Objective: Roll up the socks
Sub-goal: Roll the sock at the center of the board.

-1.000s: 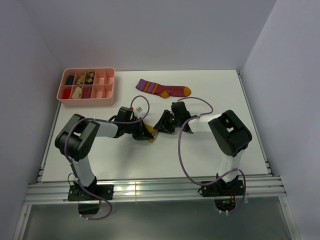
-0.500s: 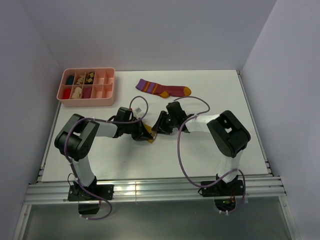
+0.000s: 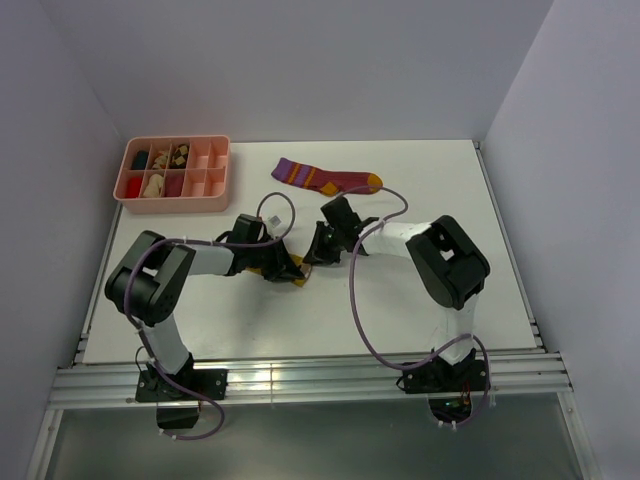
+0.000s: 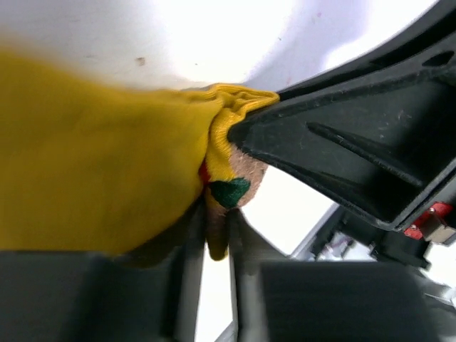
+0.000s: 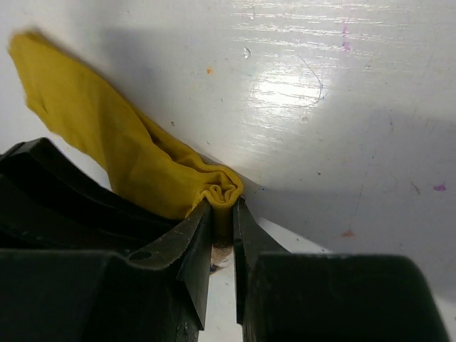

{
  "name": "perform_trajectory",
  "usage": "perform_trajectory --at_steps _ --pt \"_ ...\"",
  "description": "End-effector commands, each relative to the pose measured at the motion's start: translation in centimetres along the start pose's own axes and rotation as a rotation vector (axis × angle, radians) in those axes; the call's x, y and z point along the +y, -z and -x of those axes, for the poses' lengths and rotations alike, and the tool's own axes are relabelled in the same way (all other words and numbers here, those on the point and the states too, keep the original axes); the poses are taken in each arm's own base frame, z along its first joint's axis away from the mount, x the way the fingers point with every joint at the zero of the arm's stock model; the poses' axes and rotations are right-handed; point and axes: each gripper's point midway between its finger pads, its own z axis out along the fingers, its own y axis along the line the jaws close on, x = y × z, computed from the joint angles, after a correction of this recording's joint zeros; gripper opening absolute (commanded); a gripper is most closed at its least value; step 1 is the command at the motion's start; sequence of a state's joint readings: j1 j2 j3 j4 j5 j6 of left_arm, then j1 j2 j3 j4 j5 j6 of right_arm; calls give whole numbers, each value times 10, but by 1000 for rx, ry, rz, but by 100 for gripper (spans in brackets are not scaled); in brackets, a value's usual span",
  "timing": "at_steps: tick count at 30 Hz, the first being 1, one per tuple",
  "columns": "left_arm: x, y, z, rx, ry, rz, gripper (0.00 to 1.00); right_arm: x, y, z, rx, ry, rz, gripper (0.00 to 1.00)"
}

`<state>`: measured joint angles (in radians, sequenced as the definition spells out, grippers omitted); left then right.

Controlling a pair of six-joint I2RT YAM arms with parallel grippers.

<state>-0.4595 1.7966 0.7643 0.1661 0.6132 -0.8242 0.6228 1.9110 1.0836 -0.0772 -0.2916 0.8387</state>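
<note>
A mustard-yellow sock lies bunched at the table's middle between both grippers. My left gripper is shut on one end of it; the left wrist view shows yellow fabric with a small green and red picture pinched between the fingers. My right gripper is shut on a folded edge of the same sock, close against the left gripper. A maroon sock with purple cuff and orange toe lies flat at the back. The other socks are rolled up in the pink tray.
A pink compartment tray with rolled socks stands at the back left. White walls close the table on three sides. The table's right side is bare.
My right gripper has turned slightly, closing on the yellow sock. The left arm has barely moved.
</note>
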Motion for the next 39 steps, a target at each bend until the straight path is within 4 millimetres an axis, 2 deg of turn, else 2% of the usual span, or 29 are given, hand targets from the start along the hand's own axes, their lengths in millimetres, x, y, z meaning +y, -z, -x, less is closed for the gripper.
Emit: perform_trajectory --at_steps 1,2,3,4,5,7,8,9,11,12,14,16,17,19,20,21,22,23,24,25,26,27,29,31,32,39 --pt "64 16 -2 -68 -17 325 27 -30 8 4 -24 61 -203 0" --pt "59 20 5 -98 -40 328 31 -29 12 15 -59 67 -240 0" --pt "46 28 14 -139 -84 315 38 -29 14 20 -71 62 -258 0" --pt "43 34 20 -170 -107 333 41 -30 16 24 -80 59 -281 0" --pt "30 44 33 -245 -171 353 46 -30 17 30 -88 48 -311 0" --pt "17 56 44 -326 -242 389 49 -30 17 32 -86 33 -333 0" --pt "14 65 57 -407 -278 440 50 -33 17 36 -97 26 -365 0" --pt "-6 71 56 -448 -362 429 50 -33 17 36 -96 12 -373 0" --pt "-18 84 67 -567 -440 493 50 -35 14 35 -82 0 -391 0" --pt "-37 82 59 -588 -506 470 51 -35 13 33 -72 -9 -393 0" --pt "-53 84 60 -647 -589 480 51 -36 9 30 -50 -15 -394 0" --pt "-60 78 50 -661 -679 523 51 -36 4 25 -20 -25 -385 0" --pt "-73 75 51 -695 -698 507 51 -36 4 24 -11 -31 -385 0" --pt "-83 64 44 -707 -757 554 51 -37 1 21 6 -42 -382 0" --pt "-83 61 43 -713 -774 582 51 -37 1 21 9 -48 -377 0" --pt "-80 49 33 -688 -821 614 50 -37 1 22 10 -54 -373 0" --pt "-84 50 35 -724 -835 656 50 -36 0 21 19 -60 -365 0" --pt "-77 41 31 -707 -864 692 50 -36 0 21 23 -64 -358 0" --pt "-83 33 22 -704 -912 691 50 -36 0 21 26 -70 -352 0" --pt "-88 31 22 -728 -928 714 50 -37 -1 21 31 -76 -349 0" --pt "-81 20 17 -706 -960 743 50 -37 -1 20 40 -80 -340 0" --pt "-87 14 14 -702 -985 746 51 -38 -1 21 43 -87 -338 0" --pt "-75 3 13 -686 -1012 816 51 -38 -1 19 55 -83 -332 0" --pt "-75 -1 17 -695 -1025 854 51 -39 -2 18 68 -91 -327 0" --pt "-68 -7 16 -684 -1038 878 51 -39 -2 17 72 -87 -324 0" --pt "-55 -20 22 -684 -1072 979 51 -40 -4 11 97 -86 -313 0"
